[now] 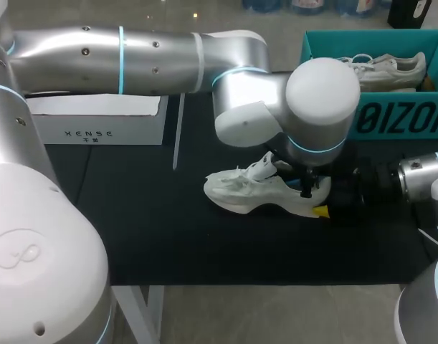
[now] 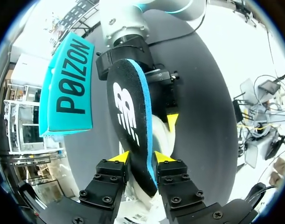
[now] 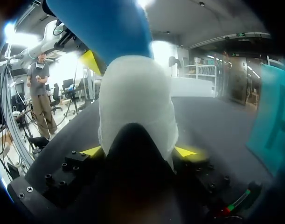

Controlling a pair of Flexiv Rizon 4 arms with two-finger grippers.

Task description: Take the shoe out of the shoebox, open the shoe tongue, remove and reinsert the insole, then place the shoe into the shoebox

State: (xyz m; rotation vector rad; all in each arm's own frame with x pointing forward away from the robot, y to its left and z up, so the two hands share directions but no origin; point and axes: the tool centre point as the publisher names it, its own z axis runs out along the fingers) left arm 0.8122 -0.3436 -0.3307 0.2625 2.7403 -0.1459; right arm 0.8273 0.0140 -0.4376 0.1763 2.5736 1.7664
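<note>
A white shoe [image 1: 251, 192] stands on its sole on the black mat, toe towards my left. My right gripper [image 1: 327, 204] comes in from the right and is shut on the shoe's heel [image 3: 135, 102], one yellow tip on each side [image 3: 142, 151]. My left gripper [image 1: 305, 188] hangs over the heel opening. The black insole with a blue underside [image 2: 128, 112] stands on edge in the shoe [image 2: 163, 137] and passes between the left gripper's fingers [image 2: 141, 157], which are closed on it. That blue underside [image 3: 105, 28] rises above the heel.
A teal shoebox [image 1: 401, 118] stands at the back right with a second pale shoe [image 1: 387, 70] inside. A white box [image 1: 97, 122] lies at the back left. A thin white strip [image 1: 178, 132] lies beside it.
</note>
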